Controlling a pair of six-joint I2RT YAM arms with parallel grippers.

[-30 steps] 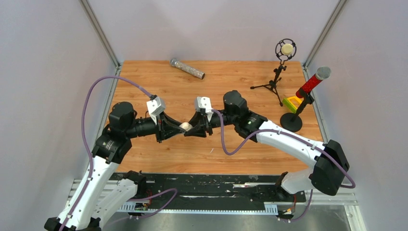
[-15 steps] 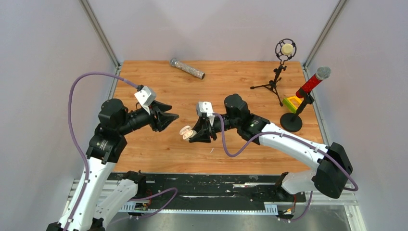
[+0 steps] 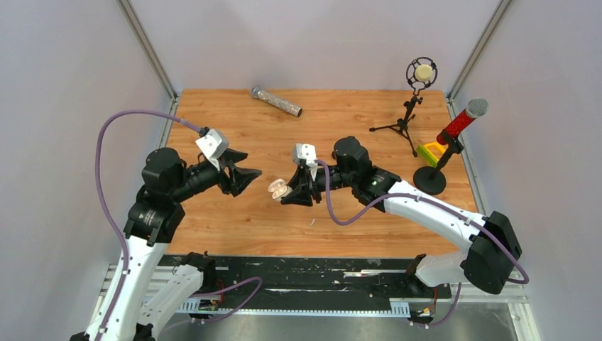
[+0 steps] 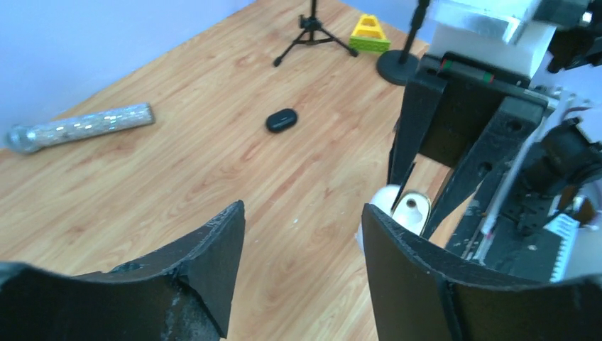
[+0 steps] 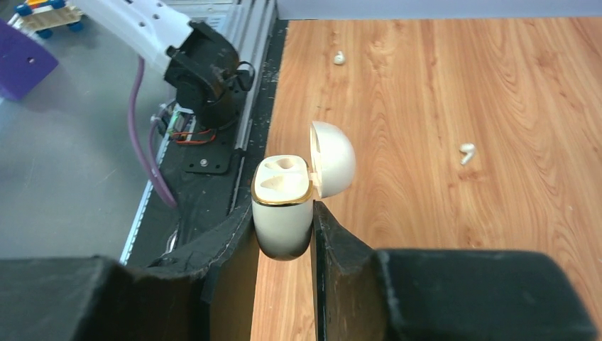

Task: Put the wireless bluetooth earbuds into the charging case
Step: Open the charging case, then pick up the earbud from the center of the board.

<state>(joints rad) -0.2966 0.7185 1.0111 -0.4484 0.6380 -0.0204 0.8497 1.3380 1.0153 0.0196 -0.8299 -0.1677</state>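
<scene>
Wood worktop (image 3: 227,227), left end effector (image 3: 253,163) jaws wide apart gripping nothing, right end effector (image 3: 285,193) clamped on cream charging case (image 5: 282,227), lid (image 5: 335,163) flipped open, two whitish earbuds (image 5: 466,151) lying loose on worktop.

Well beyond the left fingers (image 4: 213,263), off toward their left, a glittery silver microphone (image 4: 78,126) lies on its side on the wooden table (image 4: 213,177). Straight ahead of them and farther off stands a small black tripod (image 4: 312,39). A yellow-green block (image 4: 369,32) sits just right of it, and a round black stand base (image 4: 397,67) is near that. From above, the tripod carries a cream microphone in a ring mount (image 3: 422,72), and the base holds a tilted red microphone (image 3: 458,124).
</scene>
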